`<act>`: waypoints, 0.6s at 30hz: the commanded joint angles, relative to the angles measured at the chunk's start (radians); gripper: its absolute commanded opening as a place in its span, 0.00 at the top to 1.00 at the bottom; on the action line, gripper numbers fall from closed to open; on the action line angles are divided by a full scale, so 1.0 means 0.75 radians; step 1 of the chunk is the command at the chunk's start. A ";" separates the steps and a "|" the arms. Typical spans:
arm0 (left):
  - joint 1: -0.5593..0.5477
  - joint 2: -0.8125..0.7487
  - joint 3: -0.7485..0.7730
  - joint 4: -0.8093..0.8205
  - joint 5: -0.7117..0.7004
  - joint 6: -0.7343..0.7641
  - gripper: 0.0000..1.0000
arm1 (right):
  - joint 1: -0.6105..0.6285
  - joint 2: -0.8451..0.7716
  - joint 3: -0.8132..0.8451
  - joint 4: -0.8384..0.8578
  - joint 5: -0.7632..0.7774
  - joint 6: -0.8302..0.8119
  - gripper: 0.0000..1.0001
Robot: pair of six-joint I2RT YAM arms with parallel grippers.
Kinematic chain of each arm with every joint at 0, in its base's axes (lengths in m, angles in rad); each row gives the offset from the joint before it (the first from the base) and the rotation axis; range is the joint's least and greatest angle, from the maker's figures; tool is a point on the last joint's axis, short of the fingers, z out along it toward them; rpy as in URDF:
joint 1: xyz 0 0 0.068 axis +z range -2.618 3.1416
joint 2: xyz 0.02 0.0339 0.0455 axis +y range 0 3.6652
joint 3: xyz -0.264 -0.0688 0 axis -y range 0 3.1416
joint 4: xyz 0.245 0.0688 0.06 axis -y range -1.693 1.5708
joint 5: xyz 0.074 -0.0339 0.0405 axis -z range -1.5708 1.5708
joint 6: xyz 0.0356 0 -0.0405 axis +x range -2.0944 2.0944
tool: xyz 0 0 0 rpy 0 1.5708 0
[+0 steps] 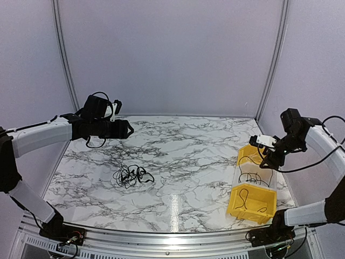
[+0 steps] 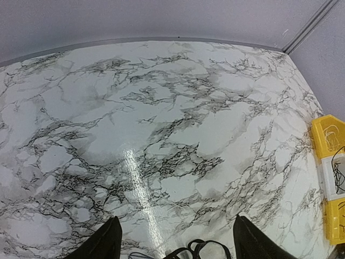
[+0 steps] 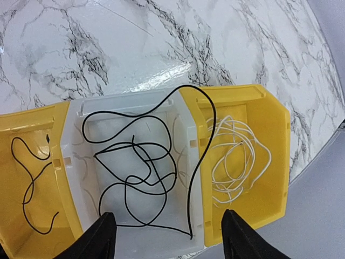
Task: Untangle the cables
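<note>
A small tangle of thin black cables (image 1: 132, 175) lies on the marble table left of centre; its loops show at the bottom edge of the left wrist view (image 2: 202, 249). My left gripper (image 1: 129, 129) is open and empty, high above and behind the tangle; it also shows in the left wrist view (image 2: 178, 245). My right gripper (image 1: 271, 161) is open and empty over the bins, and also shows in the right wrist view (image 3: 170, 240). Below it a black cable (image 3: 135, 172) lies coiled in the white bin (image 3: 73, 162), one strand draped over its right wall. A white cable (image 3: 237, 156) lies in the yellow bin (image 3: 272, 140).
Three bins stand in a row at the table's right edge: a far yellow one (image 1: 247, 156), a clear middle one (image 1: 264, 181), a near yellow one (image 1: 253, 208). The near yellow bin (image 3: 13, 135) holds a short black cable (image 3: 29, 183). Grey walls enclose the table.
</note>
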 commanded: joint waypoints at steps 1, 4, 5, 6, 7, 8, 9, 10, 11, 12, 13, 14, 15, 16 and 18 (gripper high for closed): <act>0.006 -0.010 0.018 -0.027 0.021 -0.008 0.26 | 0.006 0.124 0.047 0.094 -0.097 0.171 0.33; 0.005 -0.005 0.017 -0.025 0.022 -0.011 0.26 | 0.013 0.213 0.073 0.177 -0.125 0.245 0.33; 0.006 -0.003 0.017 -0.027 0.025 -0.013 0.27 | 0.016 0.241 0.082 0.194 -0.137 0.253 0.34; 0.006 -0.002 0.017 -0.026 0.027 -0.013 0.27 | 0.017 0.268 0.089 0.209 -0.148 0.262 0.35; 0.006 0.000 0.018 -0.026 0.028 -0.013 0.27 | 0.020 0.293 0.098 0.225 -0.156 0.276 0.35; 0.006 -0.001 0.017 -0.025 0.030 -0.015 0.27 | 0.022 0.315 0.105 0.246 -0.160 0.286 0.36; 0.006 0.000 0.017 -0.025 0.030 -0.015 0.27 | 0.023 0.337 0.112 0.258 -0.167 0.299 0.37; 0.005 -0.001 0.017 -0.025 0.030 -0.014 0.27 | 0.028 0.358 0.120 0.269 -0.171 0.308 0.37; 0.006 -0.002 0.017 -0.025 0.030 -0.015 0.27 | 0.030 0.380 0.129 0.281 -0.174 0.324 0.39; 0.006 0.000 0.017 -0.026 0.031 -0.014 0.27 | 0.033 0.396 0.133 0.294 -0.174 0.332 0.39; 0.006 -0.001 0.017 -0.025 0.032 -0.016 0.27 | 0.035 0.409 0.136 0.306 -0.173 0.337 0.40; 0.006 -0.001 0.017 -0.025 0.035 -0.017 0.27 | 0.035 0.422 0.136 0.319 -0.169 0.340 0.40; 0.006 -0.001 0.017 -0.025 0.038 -0.019 0.27 | 0.035 0.434 0.137 0.332 -0.163 0.343 0.41; 0.006 -0.001 0.019 -0.025 0.041 -0.018 0.27 | 0.035 0.446 0.137 0.344 -0.158 0.346 0.41; 0.006 0.000 0.019 -0.025 0.044 -0.020 0.27 | 0.035 0.471 0.138 0.358 -0.156 0.351 0.44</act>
